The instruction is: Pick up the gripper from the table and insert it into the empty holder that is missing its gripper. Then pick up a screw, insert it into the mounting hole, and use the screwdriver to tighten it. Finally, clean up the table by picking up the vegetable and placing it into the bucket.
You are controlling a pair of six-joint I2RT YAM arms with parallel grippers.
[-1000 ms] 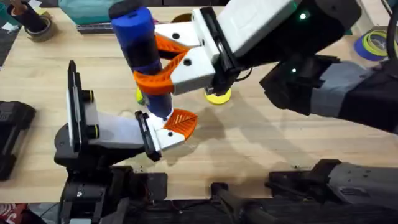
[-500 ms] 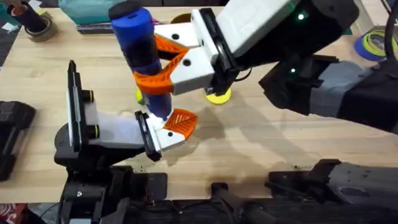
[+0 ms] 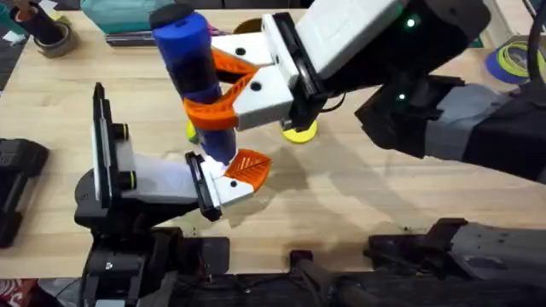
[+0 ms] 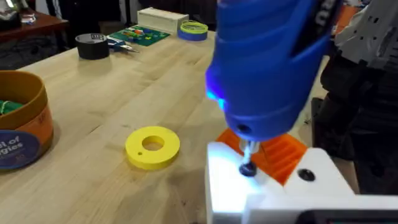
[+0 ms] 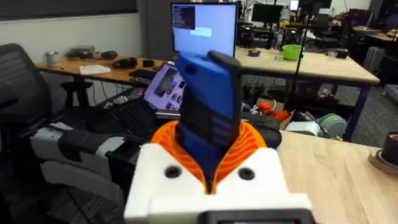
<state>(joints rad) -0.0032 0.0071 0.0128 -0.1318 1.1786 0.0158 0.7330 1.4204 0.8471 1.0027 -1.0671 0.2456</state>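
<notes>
Your right jaws [image 3: 223,89] are pinched on the blue screwdriver [image 3: 194,77], orange ribbed pads [image 3: 229,61] bowed around its thick body and holding it upright over the middle of the table [image 3: 358,196]. From the right wrist camera the screwdriver [image 5: 208,112] stands straight up between the curved orange pads [image 5: 249,142], which press on both its sides.

Your left arm lies low at the near left. One of its white finger mounts, the holder [image 3: 223,191], carries the orange gripper [image 3: 249,165], seated in it just under the screwdriver. How far your left jaws stand apart I cannot tell.

From the left wrist camera, the thin metal bit [image 4: 250,151] comes down onto a dark screw [image 4: 247,168] sitting at the mounting hole in the white holder [image 4: 236,180], with the ribbed orange gripper [image 4: 280,151] right behind it. A blue light glows on the screwdriver [image 4: 267,62] body.

A yellow ring-shaped disc [image 4: 152,147] lies flat on the table just left of the holder. The orange-brown bucket [image 4: 22,127] stands farther left, something green inside it.
</notes>
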